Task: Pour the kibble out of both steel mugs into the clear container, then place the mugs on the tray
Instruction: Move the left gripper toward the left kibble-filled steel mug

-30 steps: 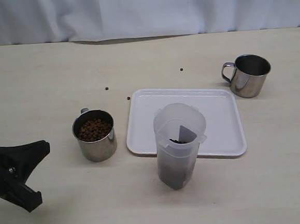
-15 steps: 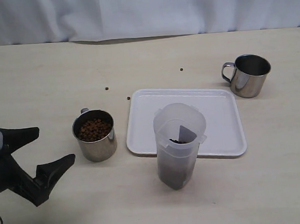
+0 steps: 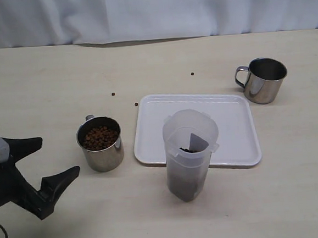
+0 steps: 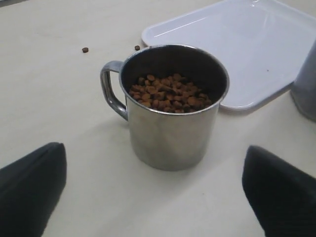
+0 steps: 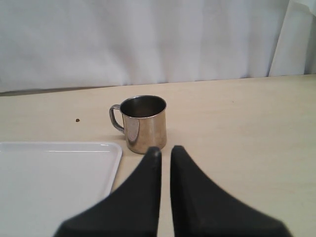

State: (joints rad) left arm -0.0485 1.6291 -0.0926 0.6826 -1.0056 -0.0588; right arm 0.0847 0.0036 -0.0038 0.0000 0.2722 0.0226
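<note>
We have just spread our left pincer (image 3: 59, 155) apart at the full mug's (image 3: 100, 144) nine o'clock, ready to grasp; right pincer (image 5: 165, 149) is together.

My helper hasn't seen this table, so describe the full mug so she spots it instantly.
Find the white tray in the middle of the scene. Just off its left edge in the exterior view stands a steel mug, not touching it. It holds brown kibble; the other mug, past the tray's far right corner, looks empty.
</note>
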